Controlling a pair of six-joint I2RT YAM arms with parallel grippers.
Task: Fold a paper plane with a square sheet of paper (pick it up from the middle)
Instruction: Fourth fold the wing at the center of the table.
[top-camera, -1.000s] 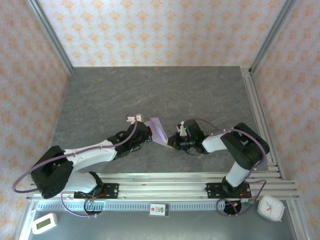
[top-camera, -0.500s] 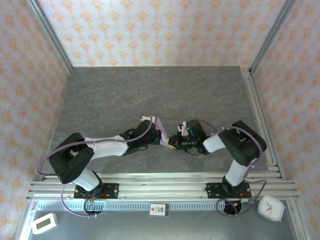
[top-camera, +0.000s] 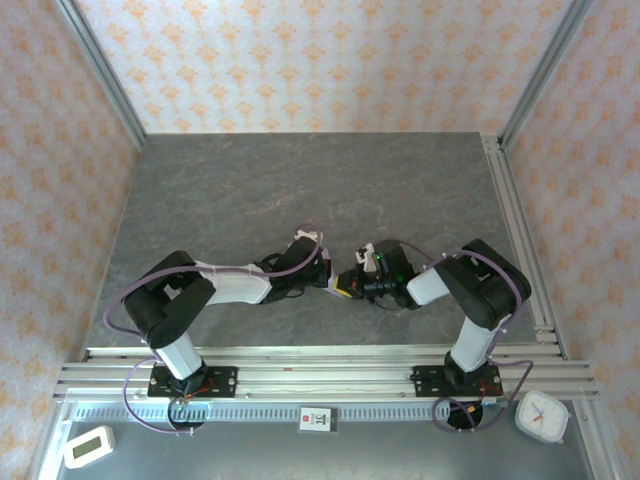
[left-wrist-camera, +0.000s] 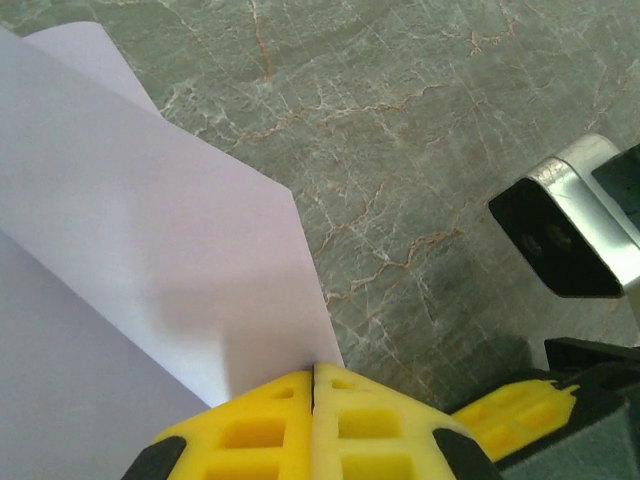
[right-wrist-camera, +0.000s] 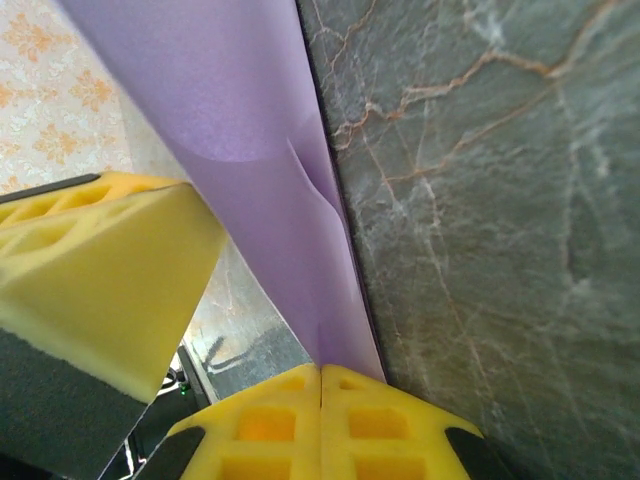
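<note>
At left wrist: sheet (left-wrist-camera: 150, 250) layered; right wrist: creased

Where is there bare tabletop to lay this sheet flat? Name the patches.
The far half of the table, from the arms to the back wall, is bare. A tight bare pocket lies between both arms and the front rail. Crowded: the near centre, where the left gripper and right gripper meet, both shut on the square sheet of paper.
</note>
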